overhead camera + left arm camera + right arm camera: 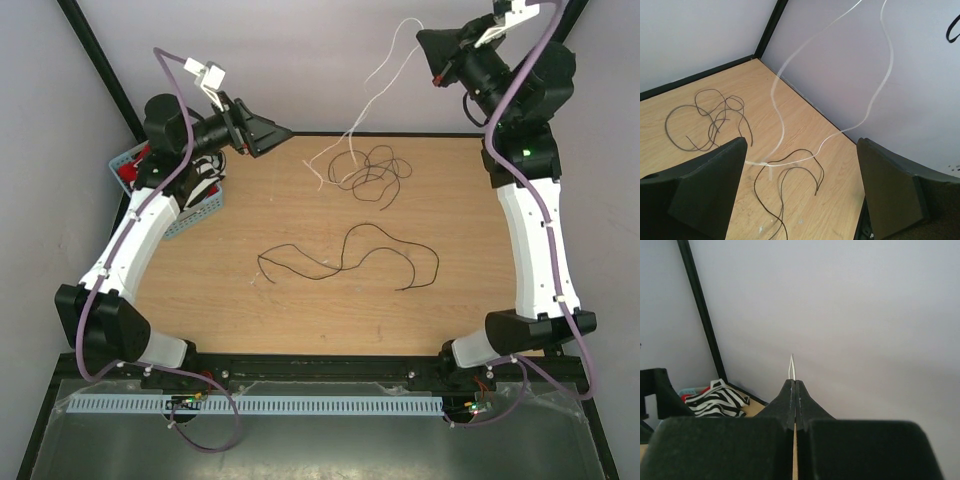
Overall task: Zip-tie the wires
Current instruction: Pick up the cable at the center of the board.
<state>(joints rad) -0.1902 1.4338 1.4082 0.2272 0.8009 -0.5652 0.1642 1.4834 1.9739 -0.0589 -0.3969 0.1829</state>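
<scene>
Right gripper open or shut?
Shut. The right gripper has its jaws pressed together on a pale wire, whose looped end pokes out past the tips.

Blue basket (195, 213): was mostly hidden behind the left arm (140, 230), contents unclear. Pale strands (892, 52): were cut off by the left wrist view's top edge. Dark wire (800, 149): ran off its bottom edge. Strand tip (792, 366): the rest lay hidden between the right gripper (795, 384)'s closed fingers.

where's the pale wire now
In the top view the pale wire hangs from the shut jaws of the right gripper at the far right, dangling above the table near the dark tangle.
</scene>
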